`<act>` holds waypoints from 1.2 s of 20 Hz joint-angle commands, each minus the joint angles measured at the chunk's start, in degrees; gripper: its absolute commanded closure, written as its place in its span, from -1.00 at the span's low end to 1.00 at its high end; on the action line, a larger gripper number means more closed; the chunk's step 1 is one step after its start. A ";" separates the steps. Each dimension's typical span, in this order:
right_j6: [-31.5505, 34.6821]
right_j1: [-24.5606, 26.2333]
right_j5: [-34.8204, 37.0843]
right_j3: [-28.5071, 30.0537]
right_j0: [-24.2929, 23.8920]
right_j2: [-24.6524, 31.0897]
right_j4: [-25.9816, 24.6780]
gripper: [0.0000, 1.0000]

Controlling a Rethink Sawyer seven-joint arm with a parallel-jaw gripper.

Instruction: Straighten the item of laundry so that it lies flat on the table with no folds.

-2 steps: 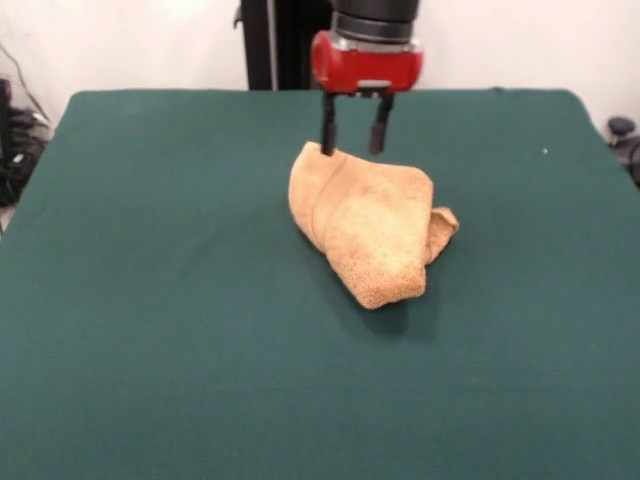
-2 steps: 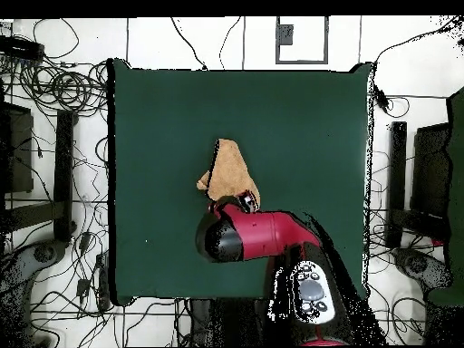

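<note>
The item of laundry (image 1: pixel 372 225) is a golden-tan towel lying crumpled and folded over itself near the middle of the green table (image 1: pixel 150 320). A woven band runs along its left part, and one corner sticks out at the right. My gripper (image 1: pixel 353 150) hangs at the towel's far upper edge, open, its two black fingers apart. One fingertip (image 1: pixel 327 146) is at the towel's top corner; the other stands just above the cloth. From overhead, the towel (image 2: pixel 231 172) shows as a narrow folded shape, with its near end hidden under the arm's red head (image 2: pixel 249 234).
Green cloth (image 2: pixel 308 127) spreads wide on all sides of the towel. Cables and black stands (image 2: pixel 63 172) lie on the floor beyond the table's edges. A dark post (image 1: pixel 270 45) rises behind the far edge.
</note>
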 commanded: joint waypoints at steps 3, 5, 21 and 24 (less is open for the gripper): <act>-1.49 -1.99 7.63 -1.31 0.90 11.28 -0.47 -1.00; -1.57 -2.14 7.82 -1.34 0.67 11.63 -0.84 -1.00; -2.45 2.74 13.46 -7.63 2.53 11.41 -2.61 -1.00; -2.80 4.43 13.81 -8.58 2.97 10.86 -3.63 -1.00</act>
